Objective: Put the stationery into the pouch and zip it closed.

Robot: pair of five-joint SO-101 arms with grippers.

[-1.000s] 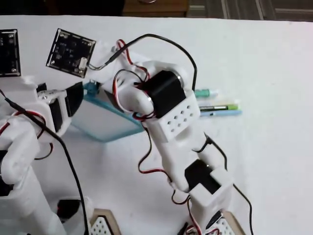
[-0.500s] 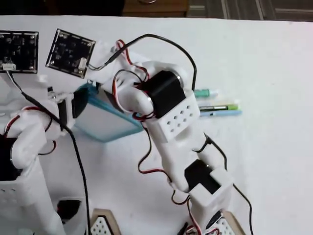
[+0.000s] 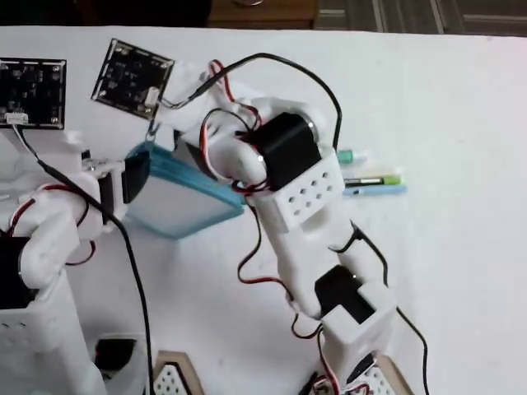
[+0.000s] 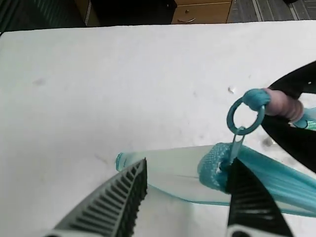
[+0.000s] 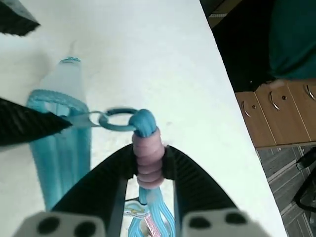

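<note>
A: Hands at the pouch point(image 3: 177, 202)?
B: Left gripper point(image 4: 187, 164) gapes wide around its end. Right gripper point(image 5: 147, 150) pinches the pink zip charm point(image 5: 146, 170) at its corner.
A: Pens point(image 3: 375, 181)?
B: Outside the pouch, near it, on the table point(image 3: 461, 99).

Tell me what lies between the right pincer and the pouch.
In the right wrist view, the right pincer clamps a pink bead; from it a teal knot, a teal ring and a metal pull tab lead to the pouch.
</note>
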